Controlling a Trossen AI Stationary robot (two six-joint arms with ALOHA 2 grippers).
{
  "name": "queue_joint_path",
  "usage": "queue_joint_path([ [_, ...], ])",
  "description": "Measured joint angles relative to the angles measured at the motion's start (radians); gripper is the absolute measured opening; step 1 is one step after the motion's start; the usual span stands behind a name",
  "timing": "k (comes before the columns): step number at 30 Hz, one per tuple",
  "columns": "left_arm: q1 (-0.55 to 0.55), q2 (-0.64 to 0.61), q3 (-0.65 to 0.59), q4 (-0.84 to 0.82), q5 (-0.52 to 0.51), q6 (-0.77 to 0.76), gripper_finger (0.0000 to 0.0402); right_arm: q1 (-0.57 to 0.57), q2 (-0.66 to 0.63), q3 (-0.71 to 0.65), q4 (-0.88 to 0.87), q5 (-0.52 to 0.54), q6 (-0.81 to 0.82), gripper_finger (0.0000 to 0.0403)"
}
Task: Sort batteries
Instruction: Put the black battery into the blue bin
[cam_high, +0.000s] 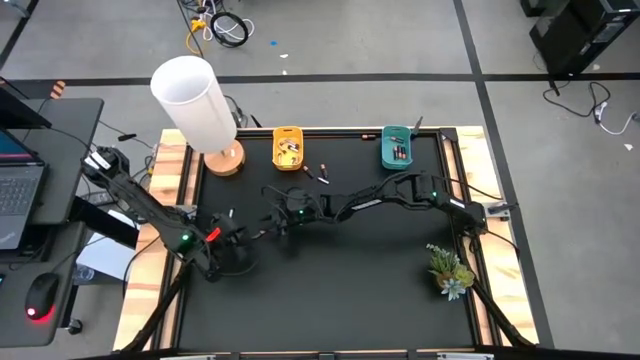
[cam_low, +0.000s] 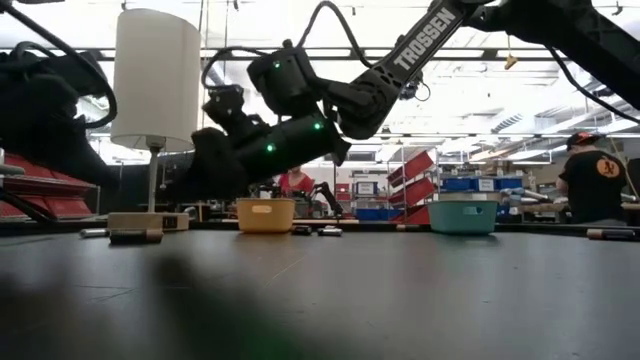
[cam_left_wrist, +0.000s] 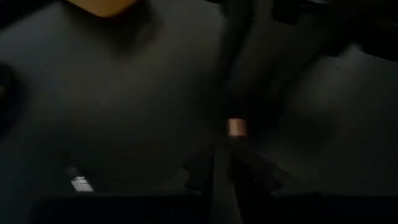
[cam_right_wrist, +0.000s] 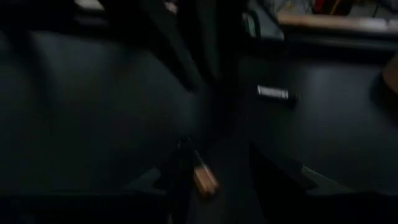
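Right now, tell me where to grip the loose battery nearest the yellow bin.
Pinch the battery across its middle, coming straight down: it is a slim cylinder lying flat on the mat, apart from the yellow bin.

I see the table (cam_high: 330, 290) from overhead and level; both wrist cameras sit close above it.
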Motion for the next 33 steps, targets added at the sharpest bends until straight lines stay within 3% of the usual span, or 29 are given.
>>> queue_joint_path([
  [4, 0.021, 0.040, 0.000, 0.096, 0.058, 0.094, 0.0096, 0.007, -0.010, 0.000, -0.066, 0.001, -0.014, 0.0158],
  [8, 0.053, 0.096, 0.000, 0.099, 0.062, 0.097, 0.0116, 0.017, -0.012, 0.000, -0.120, -0.029, -0.026, 0.0158],
  [21, 0.127, 0.267, 0.000, 0.183, 0.131, 0.130, 0.0111, 0.041, -0.012, -0.001, -0.153, -0.023, -0.042, 0.0162],
  [26, 0.140, 0.321, 0.000, 0.300, 0.135, 0.216, 0.0110, 0.072, -0.011, -0.001, -0.216, 0.094, -0.101, 0.0163],
  [33, 0.140, 0.337, 0.000, 0.360, 0.133, 0.260, 0.0110, 0.106, -0.011, -0.001, -0.239, 0.098, -0.182, 0.0173],
])
